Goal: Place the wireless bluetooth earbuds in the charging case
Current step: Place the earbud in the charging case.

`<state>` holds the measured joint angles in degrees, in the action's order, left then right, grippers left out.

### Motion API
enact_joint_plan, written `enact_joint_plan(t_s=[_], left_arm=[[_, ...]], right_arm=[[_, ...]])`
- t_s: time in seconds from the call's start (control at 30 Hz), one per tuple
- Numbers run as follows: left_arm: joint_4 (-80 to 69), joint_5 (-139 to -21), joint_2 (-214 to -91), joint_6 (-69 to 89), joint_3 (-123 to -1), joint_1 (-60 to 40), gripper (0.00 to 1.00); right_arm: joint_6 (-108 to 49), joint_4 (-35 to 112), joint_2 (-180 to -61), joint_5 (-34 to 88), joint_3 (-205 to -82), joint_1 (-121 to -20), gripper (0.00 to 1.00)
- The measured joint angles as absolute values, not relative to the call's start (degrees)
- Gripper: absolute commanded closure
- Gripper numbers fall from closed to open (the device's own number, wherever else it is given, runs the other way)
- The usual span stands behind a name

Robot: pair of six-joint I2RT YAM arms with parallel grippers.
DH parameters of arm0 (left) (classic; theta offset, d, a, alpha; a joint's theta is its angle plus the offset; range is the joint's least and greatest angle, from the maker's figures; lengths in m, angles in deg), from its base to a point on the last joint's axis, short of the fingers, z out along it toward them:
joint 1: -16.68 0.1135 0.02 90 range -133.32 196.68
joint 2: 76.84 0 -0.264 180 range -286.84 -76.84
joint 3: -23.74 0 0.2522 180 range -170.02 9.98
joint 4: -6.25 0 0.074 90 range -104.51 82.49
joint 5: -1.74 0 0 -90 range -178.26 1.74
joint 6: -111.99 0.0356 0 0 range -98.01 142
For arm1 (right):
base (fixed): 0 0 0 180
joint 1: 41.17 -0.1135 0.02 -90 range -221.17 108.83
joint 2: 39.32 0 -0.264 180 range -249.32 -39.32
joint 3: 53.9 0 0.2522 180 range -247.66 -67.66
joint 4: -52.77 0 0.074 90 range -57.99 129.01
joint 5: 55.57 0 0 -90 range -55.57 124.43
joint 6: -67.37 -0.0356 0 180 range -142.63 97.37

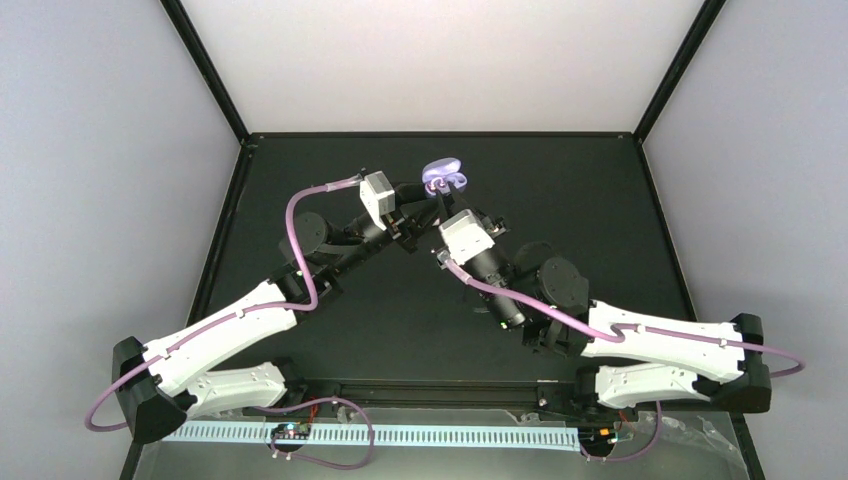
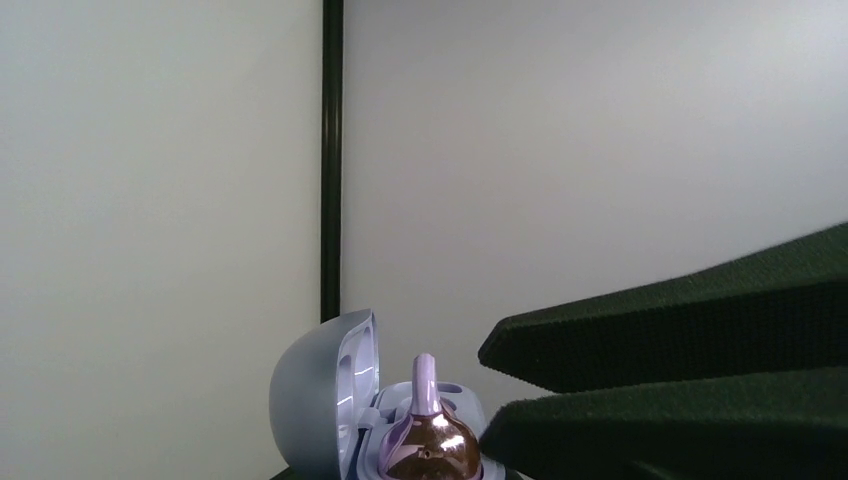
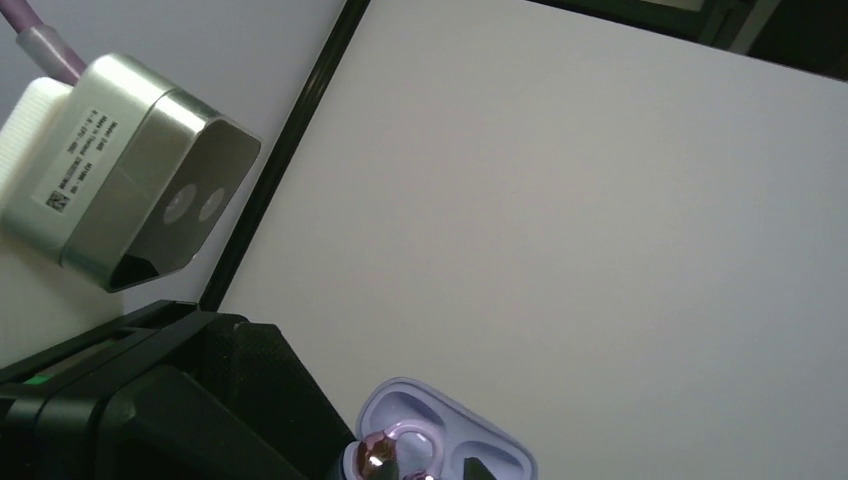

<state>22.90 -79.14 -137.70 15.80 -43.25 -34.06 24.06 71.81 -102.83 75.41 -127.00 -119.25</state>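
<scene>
case (image 1: 443, 175): small lavender oval shell with its lid swung open, raised clear of the worktop (image 1: 580, 190) between the two arms.
earbud (image 2: 428, 440): one purple bud with a glossy bronze face, standing in the well of the case nearest the left arm, stem poking up above the case rim. Judged not fully seated, though the floor of the well is hidden.
other buds: none in sight around the case.
left end effector (image 1: 420, 196): meets the case at its base. Fingertips hidden, but with the case aloft at its tip, judged to be pinching the case.
right end effector (image 2: 486, 392): padded fingers point in from the side of the case away from the lid. Tips a little spread with bare wall (image 2: 600, 150) showing between them, nothing held. Lower tip just beside the case edge, upper tip near the bud's stem and about level with it.
handling: probably very light, hard and slick. Rounded body likely to squirt out of a hard pinch, and easily lost if dropped.
where to hold: across the stem or the narrow flanks of the body, leaving the glossy face free. A gentle press down into the case may be enough to settle it.
risk: a sideways nudge could tip the bud out of the case or twist the case in its grip.
</scene>
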Motion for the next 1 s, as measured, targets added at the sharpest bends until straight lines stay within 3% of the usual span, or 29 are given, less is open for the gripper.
enact_joint_plan(t_s=[0.37, 0.53, 0.63, 1.0], left_arm=[[22.6, -77.2, -135.6, 15.9, -41.8, -34.1, 0.98], [21.3, -69.9, -131.4, 17.1, -39.7, -34.1, 0.98], [19.7, -63.9, -129.4, 17.6, -39.2, -34.1, 0.99], [15.9, -50.6, -127.9, 17.5, -38.5, -34.1, 0.98]], right_arm=[[9.6, 51.4, -96.4, 75.6, -141.0, -119.2, 0.39], [1.1, 36.0, -92.0, 73.2, -147.9, -119.2, 0.2], [-3.3, 26.6, -89.8, 71.6, -150.9, -119.2, 0.03], [-13.1, 8.3, -88.9, 62.4, -152.7, -119.2, 0.0]])
